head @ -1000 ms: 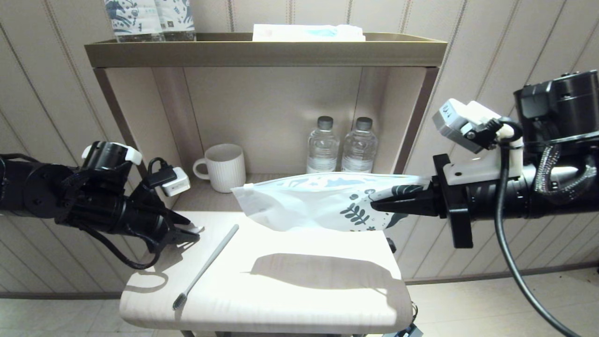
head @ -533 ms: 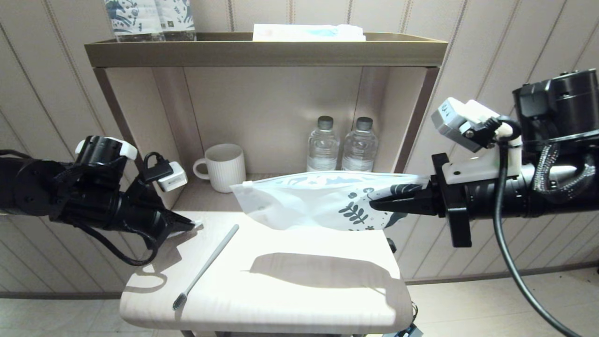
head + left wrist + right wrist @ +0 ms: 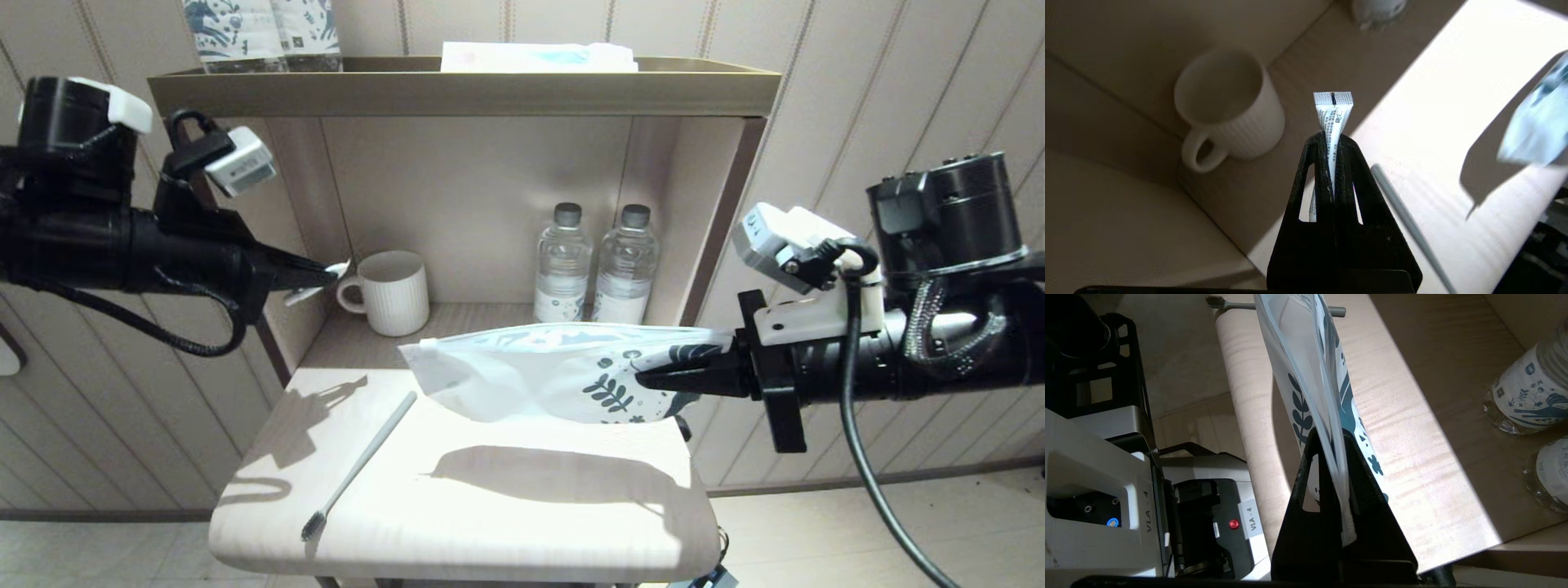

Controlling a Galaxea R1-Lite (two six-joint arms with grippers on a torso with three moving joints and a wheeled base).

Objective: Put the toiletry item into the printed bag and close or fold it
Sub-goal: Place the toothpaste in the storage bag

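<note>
In the head view, the right end effector [image 3: 645, 378] was clamped on the printed end of the printed bag [image 3: 539, 371], which hung level above the worktop [image 3: 457, 506] with its long axis running away from those fingertips toward the left end effector [image 3: 331, 273], the plain white end leading and free. The left end effector was raised beside the one white mug [image 3: 392, 290] and pinched a small toiletry sachet [image 3: 314, 286]. Below it one toothbrush [image 3: 359, 465] lay slantwise on the worktop, bristles near the front edge. Two water bottles [image 3: 596, 253] stood in the shelf recess beyond the bag. In the left wrist view, the fingers were closed on the sachet [image 3: 1333, 118], its crimped end poking out past the tips, with the mug [image 3: 1229, 106] just beyond. In the right wrist view, the bag [image 3: 1310, 375] stretched straight out from the closed fingers, edge-on, with bare worktop [image 3: 1404, 428] beneath.
</note>
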